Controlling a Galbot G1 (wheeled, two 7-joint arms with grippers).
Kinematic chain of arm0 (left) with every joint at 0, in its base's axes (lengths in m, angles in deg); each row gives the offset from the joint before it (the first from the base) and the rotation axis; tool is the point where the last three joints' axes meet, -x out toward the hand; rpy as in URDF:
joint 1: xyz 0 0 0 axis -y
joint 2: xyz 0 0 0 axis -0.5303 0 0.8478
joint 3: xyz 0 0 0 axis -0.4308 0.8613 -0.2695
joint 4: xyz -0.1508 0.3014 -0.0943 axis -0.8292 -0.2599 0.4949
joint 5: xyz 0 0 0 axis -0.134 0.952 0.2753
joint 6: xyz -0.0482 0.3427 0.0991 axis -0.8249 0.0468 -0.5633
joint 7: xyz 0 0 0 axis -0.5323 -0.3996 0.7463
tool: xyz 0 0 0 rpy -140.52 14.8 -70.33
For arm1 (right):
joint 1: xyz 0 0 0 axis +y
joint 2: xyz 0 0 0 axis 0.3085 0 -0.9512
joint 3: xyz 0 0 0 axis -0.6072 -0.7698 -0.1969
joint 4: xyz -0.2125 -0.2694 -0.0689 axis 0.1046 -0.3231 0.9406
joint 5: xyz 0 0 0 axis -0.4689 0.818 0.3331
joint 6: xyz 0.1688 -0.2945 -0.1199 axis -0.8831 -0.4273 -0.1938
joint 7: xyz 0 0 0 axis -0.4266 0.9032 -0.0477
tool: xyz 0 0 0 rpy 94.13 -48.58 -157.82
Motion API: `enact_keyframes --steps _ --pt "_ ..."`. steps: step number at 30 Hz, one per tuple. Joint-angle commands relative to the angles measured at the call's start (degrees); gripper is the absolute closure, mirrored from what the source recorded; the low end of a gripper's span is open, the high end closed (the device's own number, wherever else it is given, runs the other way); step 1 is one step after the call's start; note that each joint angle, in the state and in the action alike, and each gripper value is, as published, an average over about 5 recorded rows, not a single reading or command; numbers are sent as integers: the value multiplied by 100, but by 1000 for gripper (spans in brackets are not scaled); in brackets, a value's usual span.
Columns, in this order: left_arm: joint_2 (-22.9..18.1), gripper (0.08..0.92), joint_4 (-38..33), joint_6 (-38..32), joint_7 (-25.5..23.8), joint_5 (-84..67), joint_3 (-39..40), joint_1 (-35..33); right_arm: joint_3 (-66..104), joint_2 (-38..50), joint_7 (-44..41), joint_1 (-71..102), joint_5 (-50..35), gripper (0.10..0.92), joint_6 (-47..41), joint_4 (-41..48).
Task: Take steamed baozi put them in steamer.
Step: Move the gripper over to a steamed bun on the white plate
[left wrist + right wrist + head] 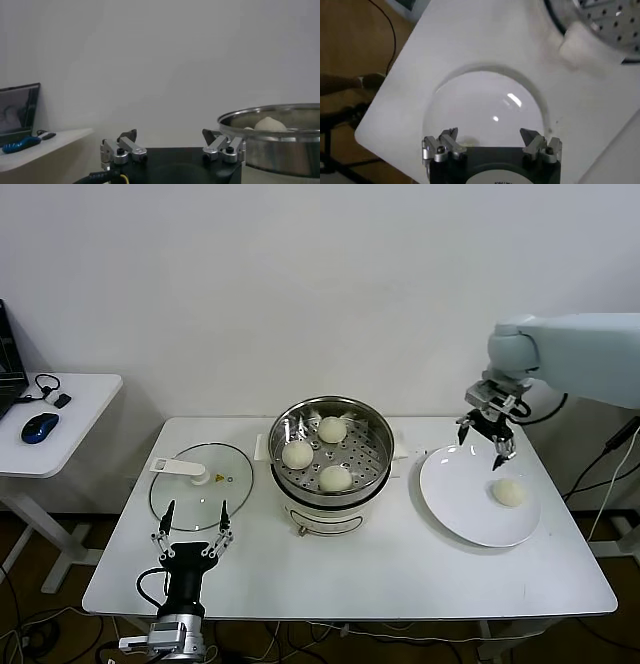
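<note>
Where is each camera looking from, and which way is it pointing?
Head view: from the robot's head, looking forward and down at the table, with steamer, three buns inside, plate holding one bun, and both arms.
Left wrist view: low by the table, looking sideways past the open left pincer to the steamer and wall.
Right wrist view: above the plate, looking down past the open right pincer.
Shared: all three views catch the steamer; head and right wrist views share the plate.
</note>
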Motion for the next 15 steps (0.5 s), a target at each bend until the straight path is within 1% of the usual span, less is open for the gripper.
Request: enact_keyframes --steps 1,5,15 --pt "-280 177 29 -6 -1 38 -22 -7 556 901 -152 968 452 203 -155 964" --pt "-280 177 35 -13 1 63 -12 -17 883 1046 -111 1405 564 203 -178 1310" --pt "-280 177 88 -59 29 135 58 -46 1735 1276 21 2313 722 203 -235 1768"
